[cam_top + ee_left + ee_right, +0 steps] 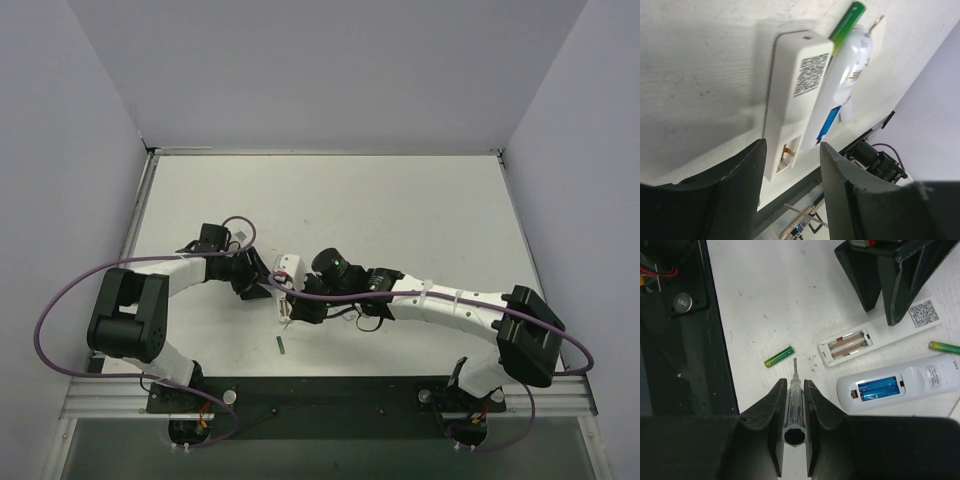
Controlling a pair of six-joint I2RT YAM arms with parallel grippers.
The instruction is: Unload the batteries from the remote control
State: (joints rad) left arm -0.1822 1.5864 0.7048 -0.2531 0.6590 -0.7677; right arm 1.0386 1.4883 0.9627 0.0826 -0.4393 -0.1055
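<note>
Firstly, which markings are legible? — Operator

A square code label (923, 314) is printed on the slim remote (847, 346), right of its battery bay. The fine print beside it is too small to read. The lettering on the rounded remote (925, 380) and on the cells is also unreadable. — Technician

What does each view add? — Operator

The right wrist view shows both bays open and facing up.
- The slim remote's bay shows bare copper-coloured contacts.
- The two blue batteries (880, 388) lie side by side in the rounded remote's bay, lower right of frame.
- The first green battery (779, 357) lies loose on the table (400, 200), left of the slim remote.
- The second green battery (944, 346) lies at the right edge, between the two remotes.

The left wrist view shows the remotes lengthwise, side by side, with only one strip of blue visible. In the top view the arms cover nearly all of both remotes, and only the first green battery shows plainly, at lower centre. — Technician

Jaw condition? — Operator

The left gripper (792, 147) has its jaws spread, with the bay end of the slim remote between them; no clamping is visible. The right gripper (794, 386) is closed on a clear-handled screwdriver (792, 410), its tip pointing up-frame, near the first green battery. — Technician

Obstructions? — Operator

In the right wrist view, the left gripper's fingers (865, 275) stand over the slim remote at upper right. A black base plate (685, 340) fills the left of that frame. Purple cables (60, 300) loop beside both arms. — Technician
</note>
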